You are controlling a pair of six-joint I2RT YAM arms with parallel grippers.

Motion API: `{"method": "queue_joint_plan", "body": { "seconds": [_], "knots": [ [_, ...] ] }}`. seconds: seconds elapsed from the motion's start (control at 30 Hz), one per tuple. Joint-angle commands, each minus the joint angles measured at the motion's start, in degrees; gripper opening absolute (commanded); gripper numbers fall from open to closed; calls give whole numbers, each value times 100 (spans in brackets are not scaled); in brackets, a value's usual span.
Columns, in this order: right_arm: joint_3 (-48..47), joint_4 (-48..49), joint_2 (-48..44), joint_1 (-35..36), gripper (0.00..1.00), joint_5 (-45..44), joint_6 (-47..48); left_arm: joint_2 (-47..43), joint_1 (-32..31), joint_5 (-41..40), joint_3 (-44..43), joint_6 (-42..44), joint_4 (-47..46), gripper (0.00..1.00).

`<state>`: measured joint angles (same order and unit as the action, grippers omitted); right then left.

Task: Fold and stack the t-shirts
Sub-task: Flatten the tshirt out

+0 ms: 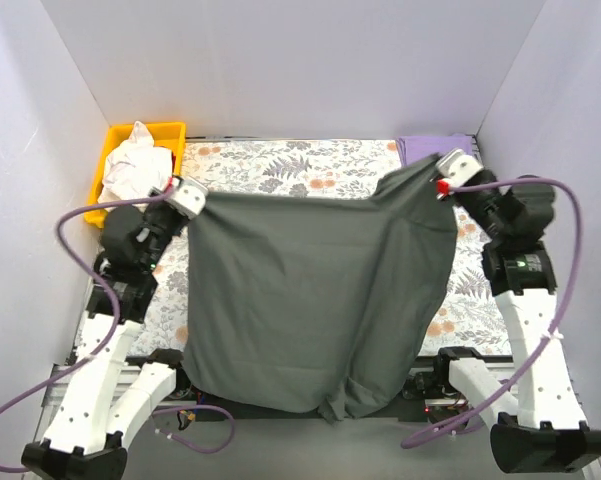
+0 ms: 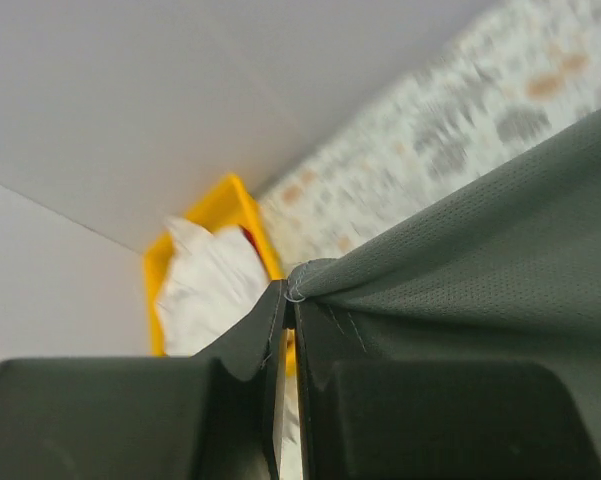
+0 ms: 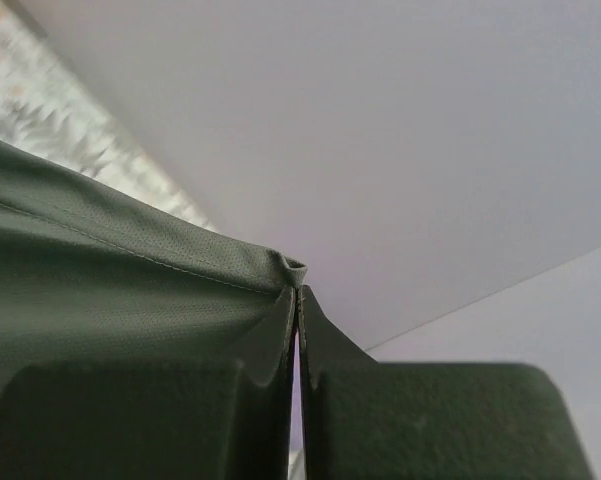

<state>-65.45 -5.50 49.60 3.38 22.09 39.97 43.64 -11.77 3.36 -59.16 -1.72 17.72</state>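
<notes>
The dark charcoal grey t-shirt [image 1: 315, 295] hangs spread between my two grippers above the floral tablecloth, its lower edge drooping past the table's near edge. My left gripper [image 1: 193, 200] is shut on its left top corner [image 2: 298, 285]. My right gripper [image 1: 442, 172] is shut on its right top corner [image 3: 292, 272]. The cloth shows in both wrist views, taut from the closed jaws. The lavender purple t-shirt [image 1: 432, 148] lies folded at the far right corner, partly hidden by the grey shirt and right gripper.
A yellow bin [image 1: 120, 160] with white cloth [image 1: 135, 168] stands at the far left corner, also in the left wrist view [image 2: 210, 215]. The floral tablecloth [image 1: 280, 165] covers the table. White walls enclose the back and both sides.
</notes>
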Motion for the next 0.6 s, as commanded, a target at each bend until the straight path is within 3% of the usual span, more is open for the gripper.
{"method": "queue_joint_plan", "body": {
  "seconds": [0.0,0.1,0.23,0.43,0.57],
  "knots": [
    [681,452,57,5,1,472,310,-49,34,341,991,49,-39,0],
    [1253,891,591,101,1,481,406,451,26,472,1766,-49,-636,0],
    [1334,1375,1664,268,1,253,556,1976,26,552,2031,-13,-1733,0],
    [614,1709,3326,383,1,-46,679,4297,192,473,1006,13,-2228,0],
    [-80,1736,4274,409,1,-169,916,5224,491,648,248,-57,-2194,0]
  ]
}}
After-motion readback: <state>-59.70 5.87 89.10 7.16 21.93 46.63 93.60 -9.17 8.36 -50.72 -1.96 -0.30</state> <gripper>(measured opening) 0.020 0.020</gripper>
